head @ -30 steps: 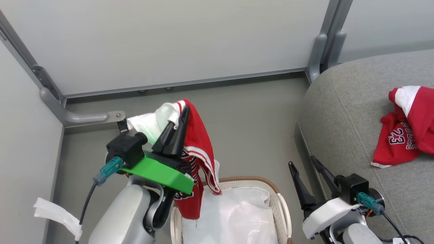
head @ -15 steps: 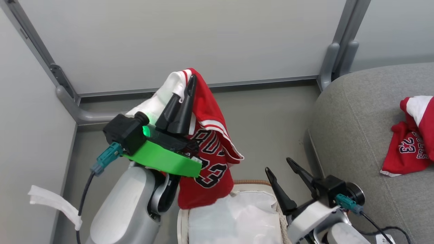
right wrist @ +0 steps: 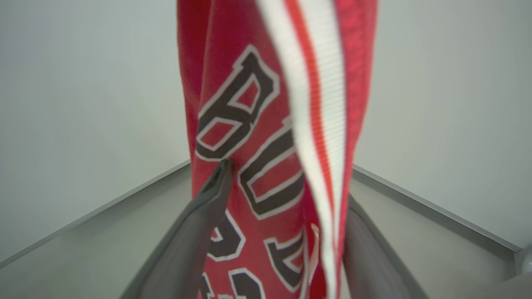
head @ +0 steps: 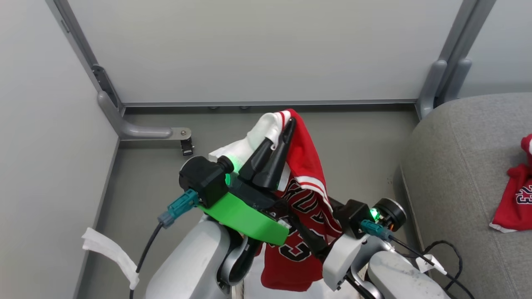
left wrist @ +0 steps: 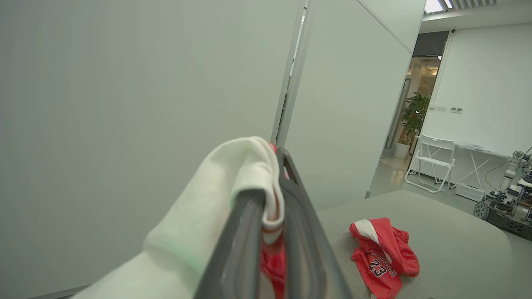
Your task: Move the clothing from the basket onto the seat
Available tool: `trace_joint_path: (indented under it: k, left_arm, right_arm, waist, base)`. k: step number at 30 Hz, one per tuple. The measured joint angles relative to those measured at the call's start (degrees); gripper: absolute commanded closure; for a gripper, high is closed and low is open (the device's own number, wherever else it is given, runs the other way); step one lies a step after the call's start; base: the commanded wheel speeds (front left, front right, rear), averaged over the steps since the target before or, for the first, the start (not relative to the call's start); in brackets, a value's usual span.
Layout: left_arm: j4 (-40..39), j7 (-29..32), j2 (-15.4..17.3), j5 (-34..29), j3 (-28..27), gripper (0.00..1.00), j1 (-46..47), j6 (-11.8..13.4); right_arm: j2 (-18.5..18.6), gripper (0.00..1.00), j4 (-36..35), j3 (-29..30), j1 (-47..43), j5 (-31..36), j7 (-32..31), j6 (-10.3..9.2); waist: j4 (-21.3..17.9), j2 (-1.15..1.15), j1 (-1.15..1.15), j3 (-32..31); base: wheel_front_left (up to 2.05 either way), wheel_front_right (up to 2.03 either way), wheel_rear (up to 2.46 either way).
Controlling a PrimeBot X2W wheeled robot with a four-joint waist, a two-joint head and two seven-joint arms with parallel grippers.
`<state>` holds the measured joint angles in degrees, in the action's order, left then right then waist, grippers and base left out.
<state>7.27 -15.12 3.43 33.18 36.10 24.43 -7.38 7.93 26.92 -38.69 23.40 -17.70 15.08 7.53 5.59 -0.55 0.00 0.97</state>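
Observation:
My left gripper (head: 282,132) is shut on the white shoulder of a red and white jersey (head: 307,199), which it holds up above the floor. In the left wrist view the fabric is pinched between that gripper's (left wrist: 270,174) fingers. The rest of the jersey (right wrist: 266,137) hangs down between the wide-apart fingers of my right gripper (right wrist: 286,182), which is open. This gripper (head: 316,224) reaches in from the right at the lettering. A second jersey (head: 515,195) (left wrist: 382,257) lies crumpled on the grey seat (head: 457,166) (left wrist: 449,232). My arms and the hanging jersey hide the basket.
Pale partition walls close off the back and left, with a metal foot bracket (head: 153,133) on the floor. A taped cable (head: 108,253) trails by my left arm. The left wrist view shows a white chair (left wrist: 432,162) and a table beyond the seat.
The head view has shifted. My left gripper keeps its hold on the jersey. My right gripper has swung left from beside the seat until its open fingers straddle the hanging fabric.

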Motion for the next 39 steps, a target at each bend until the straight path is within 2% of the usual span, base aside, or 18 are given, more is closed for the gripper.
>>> trace_joint_path:
  k: [2, 3, 4, 8, 11, 12, 13, 22, 28, 39]
  left_arm:
    - [-0.1, 0.0, -0.2, 0.6, 1.5, 1.0, 0.1, 0.0]
    - [0.0, 0.0, -0.3, 0.9, 2.1, 1.0, 0.2, 0.0]
    - [0.0, 0.0, -0.3, 1.3, 2.6, 1.0, 0.2, 0.0]
    - [0.3, 0.0, -0.4, 1.9, 2.9, 1.0, 0.3, 0.0]
    - [0.2, 0.0, -0.4, 0.5, 0.1, 1.0, 0.1, 0.0]
    - [0.3, 0.0, -0.4, 0.1, -0.5, 0.65, -0.2, 0.0]
    - [0.7, 0.0, -0.4, -0.4, -1.0, 0.0, -0.8, 0.0]
    - [5.5, 0.0, -0.5, -5.1, -3.8, 0.0, -4.6, 0.0]
    - [6.8, 0.0, -0.5, -5.5, -4.6, 0.0, -5.5, 0.0]
    - [9.8, 0.0, -0.7, -6.0, -6.1, 0.0, -5.4, 0.0]
  right_arm:
    - [-1.0, 0.0, 3.4, -1.7, 0.6, -1.1, 0.0, 0.0]
    - [-1.5, 0.53, 4.9, -2.7, 1.1, -1.7, 0.0, 0.0]
    - [-1.9, 1.0, 6.4, -3.0, 1.2, -2.9, 0.0, 0.0]
    - [-2.9, 1.0, 8.5, -3.6, 1.4, -5.4, 0.0, 0.0]
    - [-3.0, 1.0, 8.4, -3.6, 1.3, -6.3, 0.0, 0.0]
    - [-3.0, 1.0, 8.2, -3.3, 1.2, -6.5, 0.0, 0.0]
    - [-2.8, 1.0, 7.9, -2.8, 0.9, -6.8, 0.0, 0.0]
    - [-0.7, 1.0, 1.5, 5.5, -6.5, -7.2, 0.0, 0.0]
    - [0.5, 1.0, -3.7, 9.5, -8.9, -6.5, 0.0, 0.0]
    - [0.2, 1.0, -9.9, 15.6, -9.7, -6.0, 0.0, 0.0]
  waist:
    - [1.0, 0.0, 0.0, -0.1]
    - [1.5, 0.0, 0.0, -0.2]
    - [2.0, 0.0, 0.0, -0.2]
    - [3.5, 0.0, 0.0, -0.5]
    - [3.6, 0.0, 0.0, -0.6]
    - [3.5, 0.0, 0.0, -0.6]
    - [3.1, 0.0, 0.0, -0.6]
    - [-3.2, 0.0, 0.0, -0.1]
    - [-10.1, 0.0, 0.0, 1.0]
    - [-22.8, 0.0, 0.0, 3.9]
  base:
    - [0.0, 0.0, 0.0]
    - [0.0, 0.0, 0.0]
    - [0.0, 0.0, 0.0]
    - [0.0, 0.0, 0.0]
    - [0.0, 0.0, 0.0]
    - [0.0, 0.0, 0.0]
    - [0.0, 0.0, 0.0]
    - [0.0, 0.0, 0.0]
    - [0.0, 0.0, 0.0]
    - [0.0, 0.0, 0.0]
